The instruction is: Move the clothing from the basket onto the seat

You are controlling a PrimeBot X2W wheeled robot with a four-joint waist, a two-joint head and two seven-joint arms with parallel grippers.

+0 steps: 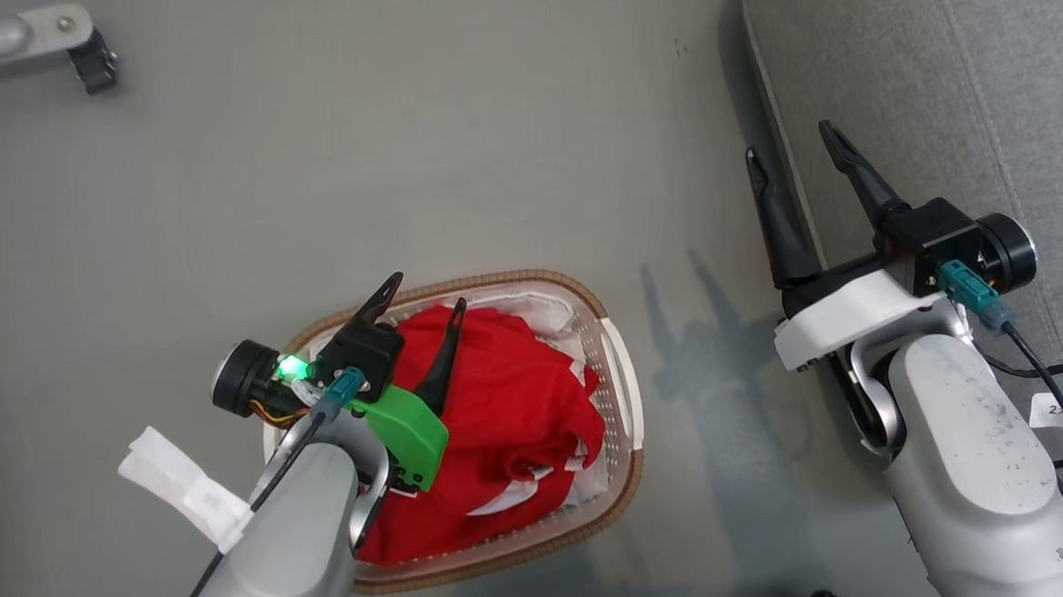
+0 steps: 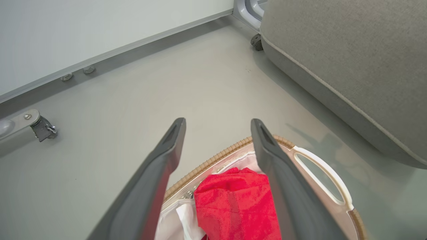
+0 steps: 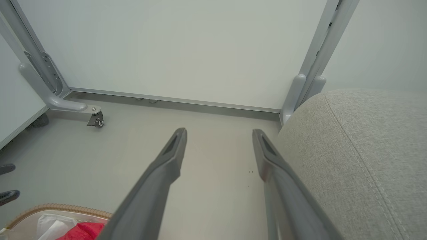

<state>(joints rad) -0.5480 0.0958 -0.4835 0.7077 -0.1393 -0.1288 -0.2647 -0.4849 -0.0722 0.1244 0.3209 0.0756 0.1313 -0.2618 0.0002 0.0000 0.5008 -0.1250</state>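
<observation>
The grey floor takes up most of what my head camera sees. Next in size is the seat, a grey woven cushion with a stitched seam, running down my right side. Its rounded edge also shows in my left wrist view and my right wrist view. Nothing red lies on the part of it I can see.

The basket stands on the floor in front of me and to my left, well apart from the seat. The clothing is all inside it, a heaped red bundle with white trim showing low down. The white liner peeks out around it at the far side.

My left gripper hangs over the basket's far-left part. Its jaws are spread wide and grasp nothing. One finger crosses above the red cloth and the other reaches toward the woven rim. I cannot tell whether either touches. In my left wrist view the gripper frames the red cloth.

My right gripper is over the seat's left edge, jaws likewise released and empty. One finger is above the floor, the other above the cushion.

A green piece sits on my left wrist, and a white paper tag hangs off that forearm. A grey castor leg stands at the far left.
</observation>
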